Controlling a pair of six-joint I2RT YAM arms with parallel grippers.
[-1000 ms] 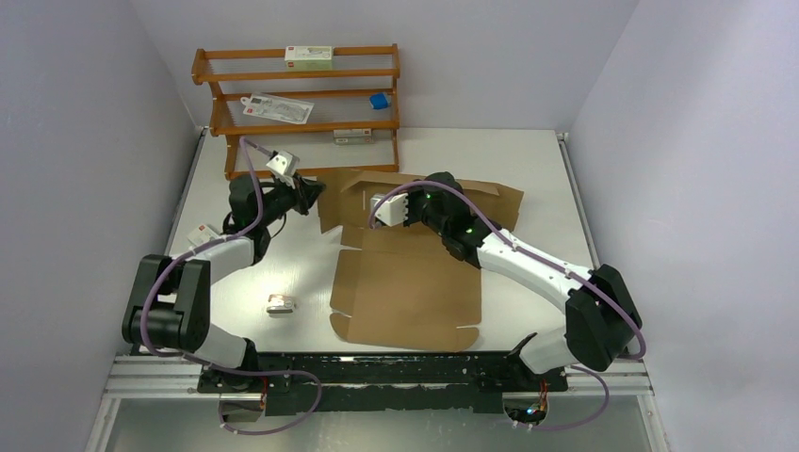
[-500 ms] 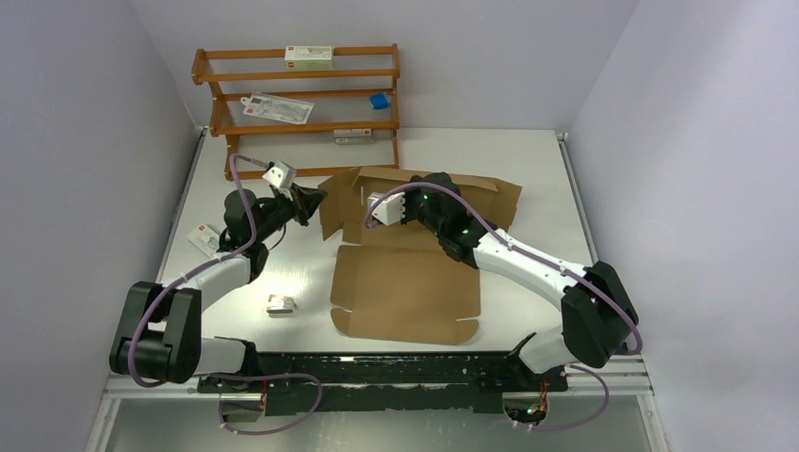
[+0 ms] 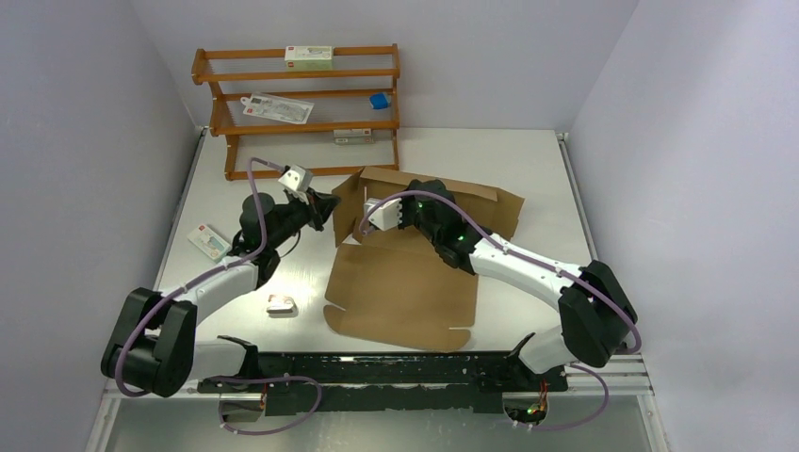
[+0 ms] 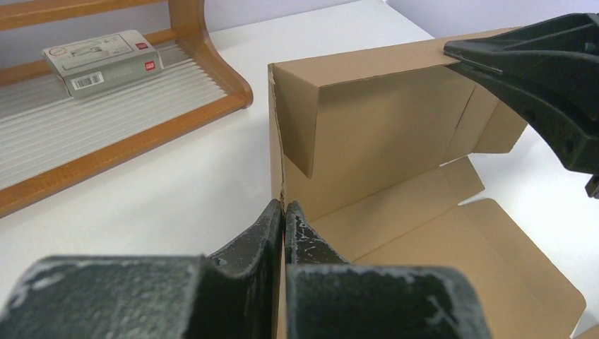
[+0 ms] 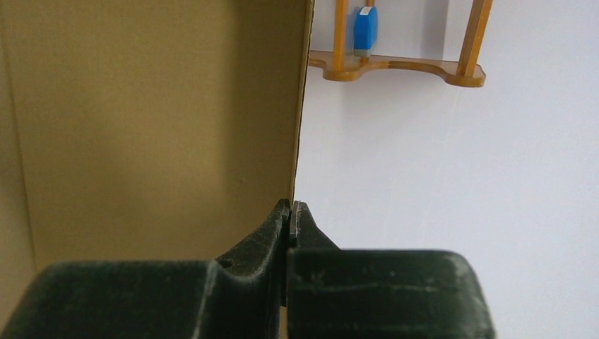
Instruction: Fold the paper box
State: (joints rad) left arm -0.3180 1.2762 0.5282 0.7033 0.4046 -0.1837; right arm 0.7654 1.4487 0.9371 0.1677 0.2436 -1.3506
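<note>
The paper box (image 3: 400, 287) is a brown corrugated die-cut sheet at the table's middle, its back panels raised upright. My left gripper (image 3: 330, 202) is shut on the left upright flap's edge; in the left wrist view (image 4: 284, 206) its fingers pinch the cardboard (image 4: 367, 134). My right gripper (image 3: 407, 202) is shut on the top edge of the raised back wall; in the right wrist view (image 5: 291, 205) the wall (image 5: 155, 120) stands to the left of its fingers. The right gripper's black finger also shows in the left wrist view (image 4: 537, 78).
An orange-brown wooden rack (image 3: 297, 108) stands at the back left with white cartons and a blue item (image 3: 379, 100). A small white carton (image 3: 207, 240) and a small packet (image 3: 280, 303) lie on the table to the left. Walls close both sides.
My left gripper has moved right and closed on the box's left flap. The back panels are still upright, and the flat part of the sheet has shifted and turned slightly.
</note>
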